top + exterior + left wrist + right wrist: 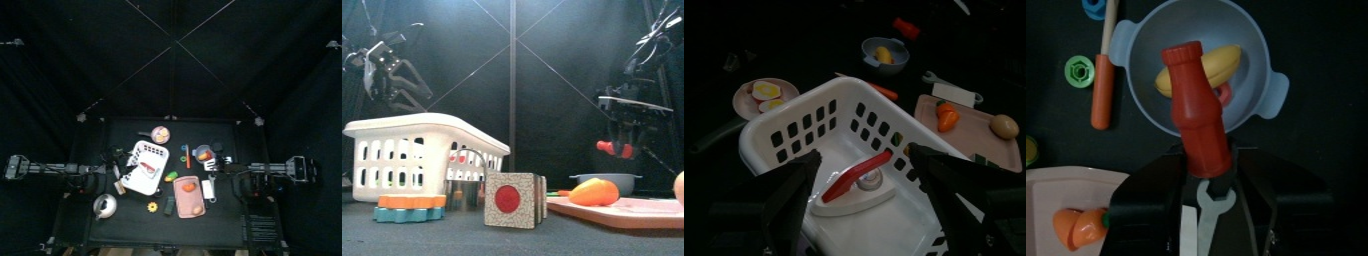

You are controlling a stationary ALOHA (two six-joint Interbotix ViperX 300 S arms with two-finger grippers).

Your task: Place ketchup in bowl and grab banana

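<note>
My right gripper (1213,168) is shut on the base end of a red ketchup bottle (1194,100) and holds it just above the bluish-grey bowl (1264,45). A yellow banana (1220,62) lies inside the bowl, over a bit of red. In the front view the gripper (620,148) hangs with the bottle (613,149) above the bowl (605,184). In the top view the bowl (203,155) is right of centre. My left gripper (861,160) is open and empty, over the white basket (818,125).
The basket holds a toy iron with a red handle (858,178). A pink tray (971,140) carries a carrot (947,117) and a potato (1005,125). A wrench (1211,205), an orange stick (1104,90), an egg plate (764,95) and a silver bowl (104,206) lie around.
</note>
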